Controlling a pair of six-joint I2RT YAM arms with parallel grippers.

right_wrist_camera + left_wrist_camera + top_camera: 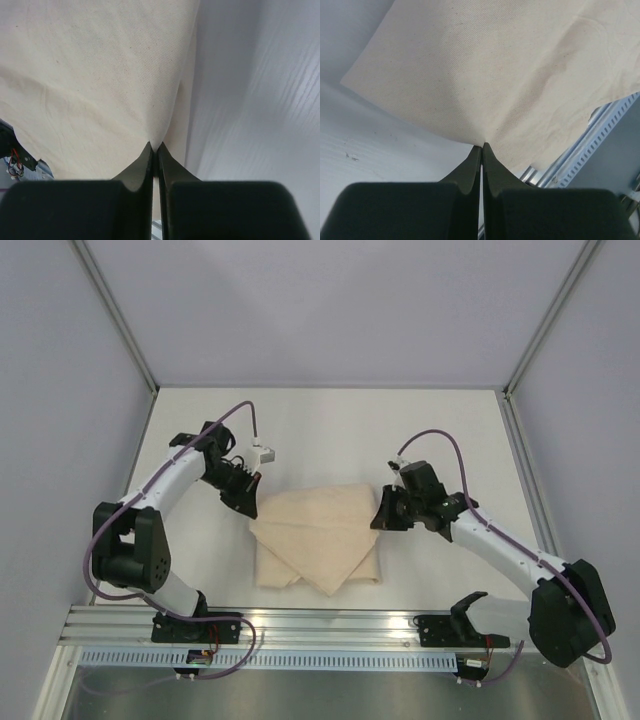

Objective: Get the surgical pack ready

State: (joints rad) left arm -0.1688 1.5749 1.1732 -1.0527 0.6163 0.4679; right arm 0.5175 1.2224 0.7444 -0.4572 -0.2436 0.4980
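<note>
A tan cloth sheet [318, 538] lies folded in loose layers at the middle of the white table. My left gripper [251, 507] is at its upper left corner, shut on the cloth edge. The left wrist view shows the cloth [510, 70] pinched between the black fingertips of that gripper [483, 146]. My right gripper [381, 519] sits at the upper right corner, shut on the cloth too. In the right wrist view a fold of cloth [100, 75] rises into a peak at the gripper tips [155, 146]. No tray, clamps, tweezers, packets or gauze show in any view.
A slotted aluminium rail [330, 628] runs along the near table edge, just below the cloth. Grey walls with metal posts [115, 315] close in the left, right and back.
</note>
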